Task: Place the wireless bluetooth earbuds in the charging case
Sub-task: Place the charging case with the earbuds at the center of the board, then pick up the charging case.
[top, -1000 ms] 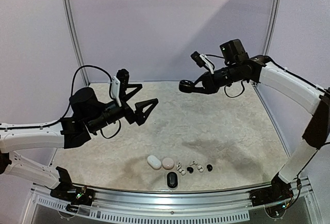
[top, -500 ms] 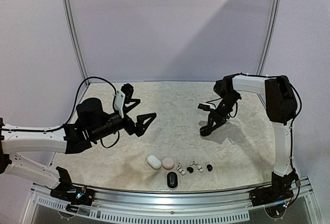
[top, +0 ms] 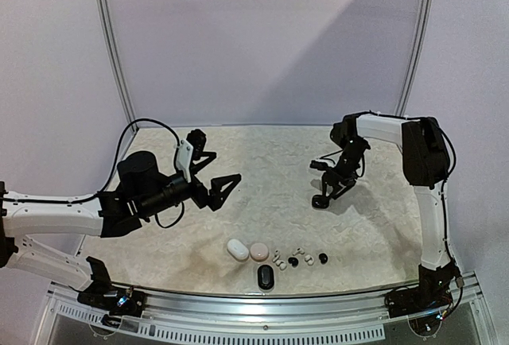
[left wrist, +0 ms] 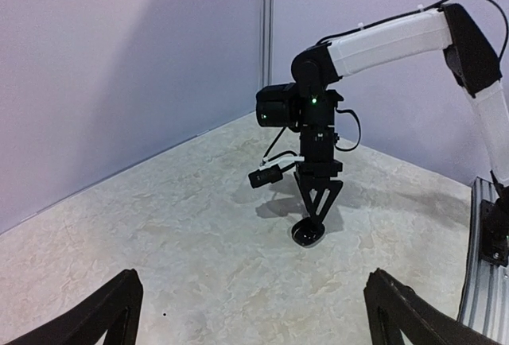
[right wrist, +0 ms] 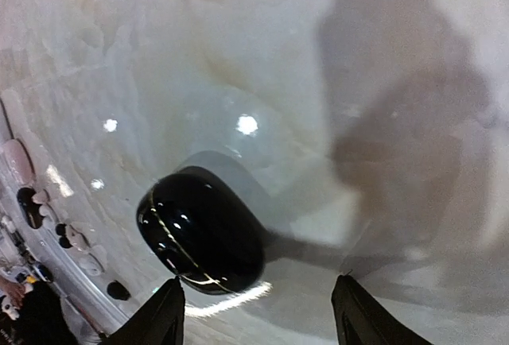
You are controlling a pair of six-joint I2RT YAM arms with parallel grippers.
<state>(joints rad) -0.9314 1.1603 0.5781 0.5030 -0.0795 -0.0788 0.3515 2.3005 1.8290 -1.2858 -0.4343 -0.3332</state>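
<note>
Several tiny white and black earbuds (top: 293,261) lie in a row near the table's front edge; some show at the left edge of the right wrist view (right wrist: 75,238). My right gripper (top: 324,195) points down at mid-right, open, over a glossy black closed case (top: 319,202). In the right wrist view the case (right wrist: 200,230) lies on the table just ahead of my left finger, and the gripper (right wrist: 256,281) holds nothing. My left gripper (top: 227,167) is open and empty above the table at left; in its wrist view (left wrist: 254,313) it faces the right arm and the case (left wrist: 308,234).
A white case (top: 237,250), a pink case (top: 259,251) and another black case (top: 266,277) lie by the earbuds at the front edge. Flat white walls close the back and sides. A metal rail (top: 318,313) runs along the near edge.
My right arm came down from high at the back with the black case to the table at mid-right. The case now rests on the table under open fingers. The left arm shifted slightly.
</note>
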